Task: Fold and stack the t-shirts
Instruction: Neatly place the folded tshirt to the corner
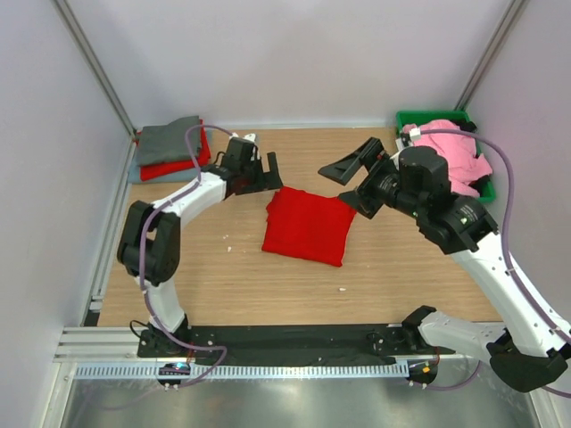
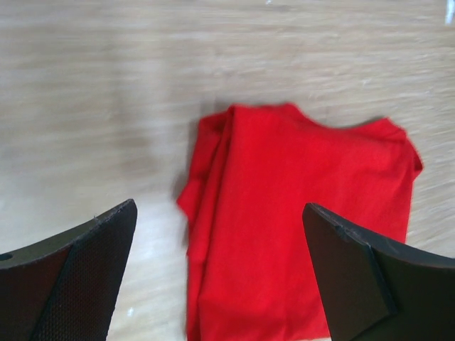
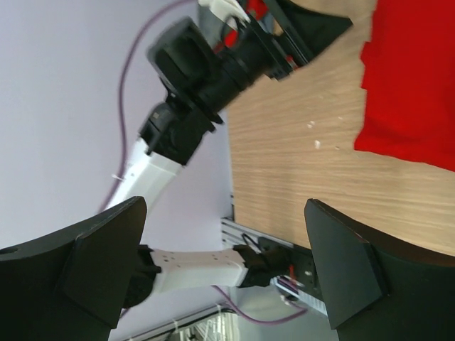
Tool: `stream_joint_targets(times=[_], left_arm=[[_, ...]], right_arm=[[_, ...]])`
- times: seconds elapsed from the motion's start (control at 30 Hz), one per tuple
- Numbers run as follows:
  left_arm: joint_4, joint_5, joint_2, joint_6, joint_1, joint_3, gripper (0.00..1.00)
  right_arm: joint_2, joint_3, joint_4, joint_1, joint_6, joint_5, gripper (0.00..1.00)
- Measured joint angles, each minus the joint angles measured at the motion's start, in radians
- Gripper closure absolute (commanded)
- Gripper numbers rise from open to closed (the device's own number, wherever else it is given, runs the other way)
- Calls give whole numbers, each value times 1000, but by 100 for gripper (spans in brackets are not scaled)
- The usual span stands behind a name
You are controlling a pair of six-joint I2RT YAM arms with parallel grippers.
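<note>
1. Nearest me, both arms rose from their bases at the near edge of the wooden table (image 1: pixel 223 276).
2. In the middle of the table lay the bright red t-shirt (image 1: pixel 308 225), folded into a rough rectangle. It lay flat on the wood with nothing gripping it.
3. Just past the shirt's far left corner was the left gripper (image 1: pixel 259 168), its jaws spread wide and empty. Its wrist camera looked at the folded cloth between the two dark fingers (image 2: pixel 92 277).
4. Near the shirt's far right corner was the right gripper (image 1: pixel 348 185), also spread wide and holding nothing.
5. In the far left corner sat a stack of folded shirts. A grey t-shirt (image 1: pixel 169 140) lay on top of a red t-shirt (image 1: pixel 174 165), with a light blue-grey edge (image 1: pixel 143 169) showing beneath.
6. In the far right corner stood a green bin (image 1: pixel 433 117). A pink t-shirt (image 1: pixel 455 156) was heaped in it, partly hidden behind the right arm.
</note>
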State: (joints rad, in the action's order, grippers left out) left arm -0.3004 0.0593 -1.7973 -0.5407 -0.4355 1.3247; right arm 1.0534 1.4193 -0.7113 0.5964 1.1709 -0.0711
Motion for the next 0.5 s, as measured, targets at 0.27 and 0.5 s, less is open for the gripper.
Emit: stream_joint_targets(times=[0.27,0.5], left_arm=[[80,192,-291,6,79,216,8],[135,312,-397,-29,113,262,20]], right_arm=[[-24,-159,-2,0,-58,-29,0],[-53,-161,0,0,-101,-47,0]])
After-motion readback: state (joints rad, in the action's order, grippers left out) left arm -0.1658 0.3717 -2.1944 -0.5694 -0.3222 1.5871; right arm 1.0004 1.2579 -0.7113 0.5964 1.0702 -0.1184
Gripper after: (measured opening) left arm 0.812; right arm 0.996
